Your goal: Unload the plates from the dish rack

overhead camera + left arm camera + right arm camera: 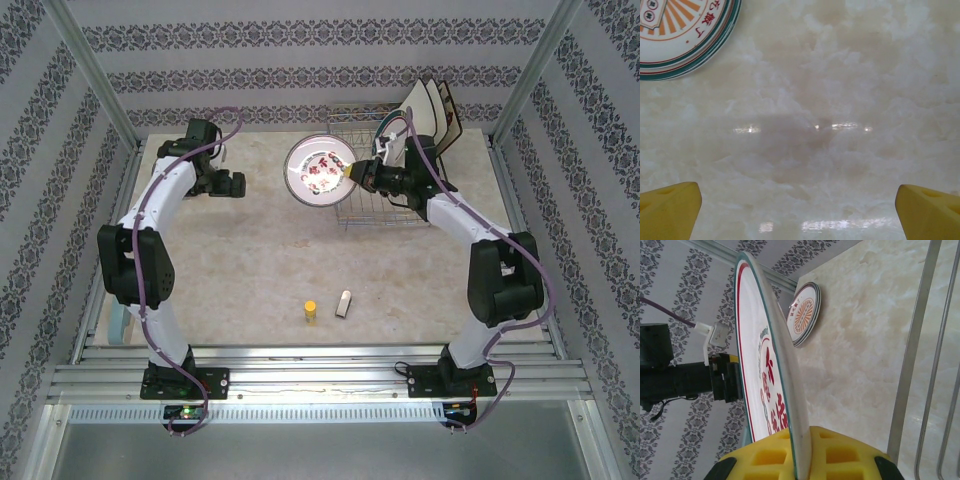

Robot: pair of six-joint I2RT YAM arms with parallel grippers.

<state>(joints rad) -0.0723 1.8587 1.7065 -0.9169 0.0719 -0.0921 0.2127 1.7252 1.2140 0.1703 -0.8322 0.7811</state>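
Observation:
My right gripper (356, 172) (802, 440) is shut on the rim of a round white plate (318, 170) (762, 365) with a teal and red ring and red characters. It holds the plate tilted above the table, just left of the silver wire dish rack (372, 214) (912, 365). Square plates (432, 108) lean upright at the rack's back right end. Another round plate (680, 35) (804, 315) with orange rays lies flat on the table. My left gripper (226, 184) (800, 212) hangs open over bare table beside it, holding nothing.
A small yellow object (311, 312) and a small pale block (344, 304) lie near the front middle of the marble-look table (250, 260). Wallpapered walls and metal posts enclose the table on three sides.

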